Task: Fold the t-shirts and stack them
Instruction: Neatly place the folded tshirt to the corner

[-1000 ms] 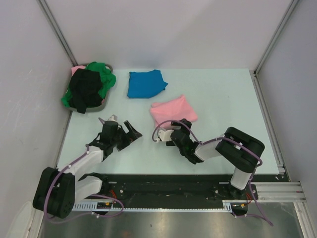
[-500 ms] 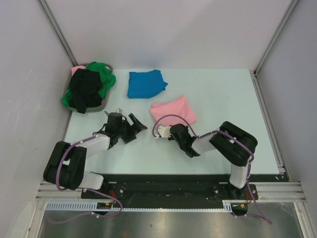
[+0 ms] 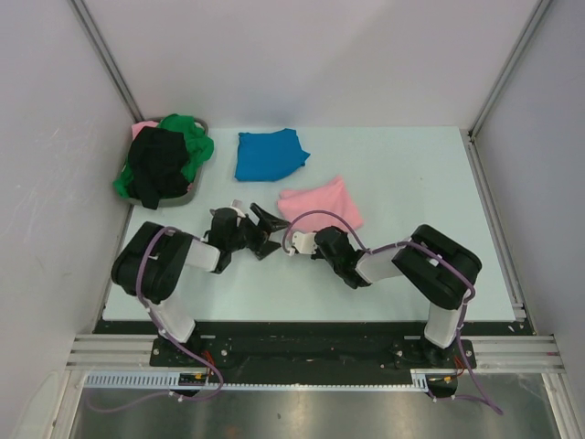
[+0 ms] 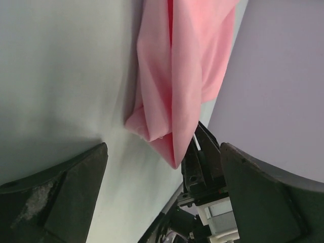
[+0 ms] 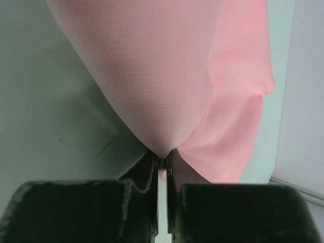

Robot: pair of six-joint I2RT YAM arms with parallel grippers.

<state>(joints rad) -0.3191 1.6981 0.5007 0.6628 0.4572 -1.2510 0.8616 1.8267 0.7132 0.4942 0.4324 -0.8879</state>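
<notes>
Two arms (image 3: 196, 254) (image 3: 384, 263) low beside pink t-shirt (image 3: 322, 203)

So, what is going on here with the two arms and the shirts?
Two robot arms are working on t-shirts on a table. The right gripper is shut on the near corner of the pink t-shirt, which lies on the table. The left gripper is open beside that same corner and holds nothing. A blue t-shirt lies folded farther back. A black t-shirt and a green t-shirt are heaped in the basket at the back left, not yet folded.
</notes>
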